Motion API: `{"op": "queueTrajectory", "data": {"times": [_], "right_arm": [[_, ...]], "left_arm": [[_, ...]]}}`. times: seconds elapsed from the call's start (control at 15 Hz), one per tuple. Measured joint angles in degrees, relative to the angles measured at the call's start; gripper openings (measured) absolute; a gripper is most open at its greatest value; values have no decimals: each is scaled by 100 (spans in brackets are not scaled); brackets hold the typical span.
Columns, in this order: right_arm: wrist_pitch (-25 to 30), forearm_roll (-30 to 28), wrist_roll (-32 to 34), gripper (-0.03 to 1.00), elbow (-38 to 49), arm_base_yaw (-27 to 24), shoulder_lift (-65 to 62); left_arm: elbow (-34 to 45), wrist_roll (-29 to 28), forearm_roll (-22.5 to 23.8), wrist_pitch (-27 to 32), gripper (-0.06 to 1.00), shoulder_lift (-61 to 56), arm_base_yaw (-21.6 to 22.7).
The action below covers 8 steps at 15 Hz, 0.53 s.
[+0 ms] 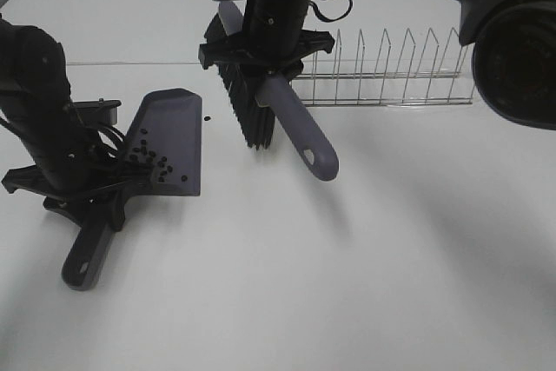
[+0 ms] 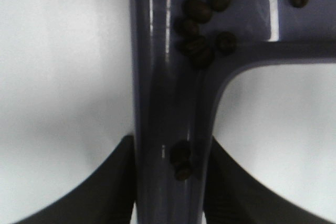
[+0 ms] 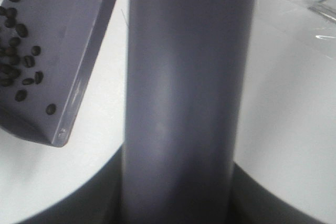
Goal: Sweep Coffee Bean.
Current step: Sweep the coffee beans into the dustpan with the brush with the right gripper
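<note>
**High view:** the pan (image 1: 174,123) lies on the table (image 1: 365,284) at left, with its handle running near-left into the L gripper (image 1: 82,187). Most beans (image 1: 148,160) are bunched in the pan's near-left end, by the handle. One stray bean (image 1: 207,118) lies on the table just off the pan's right edge, btwn pan and brush (image 1: 295,123). The R gripper (image 1: 265,58) holds the brush partway along, bristles (image 1: 248,115) down on the pan side and handle end pointing near-right. We can't tell whether the tips touch the table. A wire rack (image 1: 391,76) stands far right, not involved.

**L wrist view:** the fingers (image 2: 105,192) are pressed on both sides of the pan handle. A cluster of beans sits on the pan floor, and two more sit on the handle itself, right btwn the fingers.

**R wrist view:** the fingers (image 3: 79,203) are closed on the brush handle, which blocks most of the view. The pan w/ beans is beside it. We see no loose beans on the bit of table showing.

**Our read:** the sweep is nearly done, since the bulk is collected. What's left is the stray, prob. one more pass. The two beans on the handle could roll off if the pan tips.
</note>
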Motion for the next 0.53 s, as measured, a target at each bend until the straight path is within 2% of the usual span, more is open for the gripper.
{"op": "queueTrajectory", "data": {"times": [0.2, 0.33, 0.53], "right_arm": [[-6, -286, 0, 34, 0, 0, 407], [-11, -699, -11, 34, -17, 40, 493], [-29, -951, -264, 34, -97, 355, 579]], "left_arm": [[0, 6, 0, 0, 35, 0, 0], [0, 6, 0, 0, 35, 0, 0], [0, 6, 0, 0, 35, 0, 0]]}}
